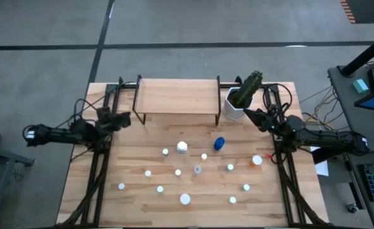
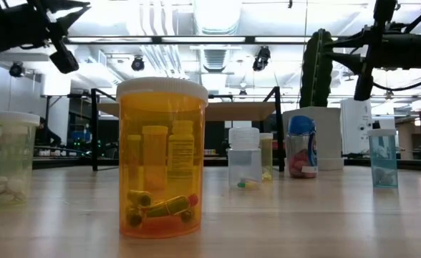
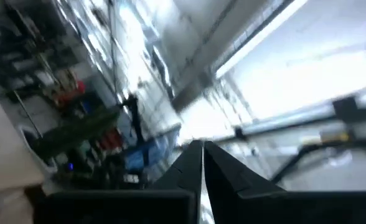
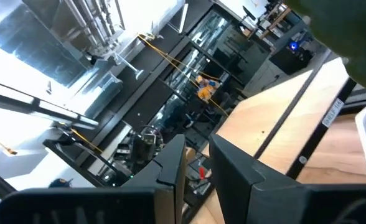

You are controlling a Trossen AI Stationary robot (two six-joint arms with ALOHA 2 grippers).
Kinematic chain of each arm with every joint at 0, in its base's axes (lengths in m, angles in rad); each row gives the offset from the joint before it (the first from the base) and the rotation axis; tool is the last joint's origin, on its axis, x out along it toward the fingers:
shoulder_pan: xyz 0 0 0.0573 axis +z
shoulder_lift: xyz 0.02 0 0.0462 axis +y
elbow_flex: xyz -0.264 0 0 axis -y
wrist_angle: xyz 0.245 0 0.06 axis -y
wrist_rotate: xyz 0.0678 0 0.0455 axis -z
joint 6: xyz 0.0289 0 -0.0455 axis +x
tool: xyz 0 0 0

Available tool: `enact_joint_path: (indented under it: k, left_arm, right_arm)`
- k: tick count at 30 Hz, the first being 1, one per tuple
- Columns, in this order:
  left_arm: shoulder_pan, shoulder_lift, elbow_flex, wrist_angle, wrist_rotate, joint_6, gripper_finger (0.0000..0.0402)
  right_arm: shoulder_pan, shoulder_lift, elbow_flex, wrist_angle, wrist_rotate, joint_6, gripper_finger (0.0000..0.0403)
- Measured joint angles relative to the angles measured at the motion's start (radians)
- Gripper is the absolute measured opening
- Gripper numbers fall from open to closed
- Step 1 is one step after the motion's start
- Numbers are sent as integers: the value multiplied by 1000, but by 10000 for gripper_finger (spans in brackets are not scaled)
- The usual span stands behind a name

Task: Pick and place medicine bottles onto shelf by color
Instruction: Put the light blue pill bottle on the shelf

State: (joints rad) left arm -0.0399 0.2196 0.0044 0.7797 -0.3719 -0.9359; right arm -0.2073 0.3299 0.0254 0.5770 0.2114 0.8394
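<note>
The table [image 1: 136, 178] was a pale slatted wooden top standing on a grey concrete floor [image 1: 47, 38] crossed by dark lines, and at its right edge a side desk [image 1: 368, 95] held cables and equipment. Level across the top, the room behind showed a white ceiling with ducts and spotlights. The shelf [image 1: 176, 97], a low light-wood board on thin black legs, stood at the far middle of the table, and a white pot with a green cactus [image 1: 243, 97] sat just beside its right end. The medicine bottles [image 1: 182, 147] were scattered upright over the middle and near part of the table, all in front of the shelf and none on it; most showed white caps, and one blue bottle [image 1: 219, 144] lay among them toward the right. Closest to the low camera stood an orange bottle [image 2: 162, 158] with capsules inside. The left gripper [image 1: 124, 118] hung near the shelf's left end, fingers pressed together and empty, well apart from the bottles. The right gripper [image 1: 250, 114] hovered by the cactus pot at the shelf's right end, its fingers slightly parted around nothing, with the blue bottle nearest in front of it.
</note>
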Motion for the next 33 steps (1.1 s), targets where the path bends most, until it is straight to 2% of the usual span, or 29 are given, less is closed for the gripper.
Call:
enact_joint_path:
  k: [3,9,17,21,25,33]
  left_arm:
    - [0,0,0,48,-38,3,0]
    - [0,31,51,40,-32,52,0]
    - [0,198,242,42,54,189,0]
    - [0,295,349,-16,113,218,0]
    - [0,383,476,-231,175,213,0]
    - [-27,582,760,-915,324,222,0]
  right_arm:
    - [5,1,54,5,-6,-58,63]
    - [13,33,210,-8,-36,-255,63]
    - [45,112,443,-318,-80,-381,63]
    - [92,162,531,-392,-88,-409,63]
    - [165,218,598,-401,-87,-445,63]
    - [310,334,732,-484,-61,-462,63]
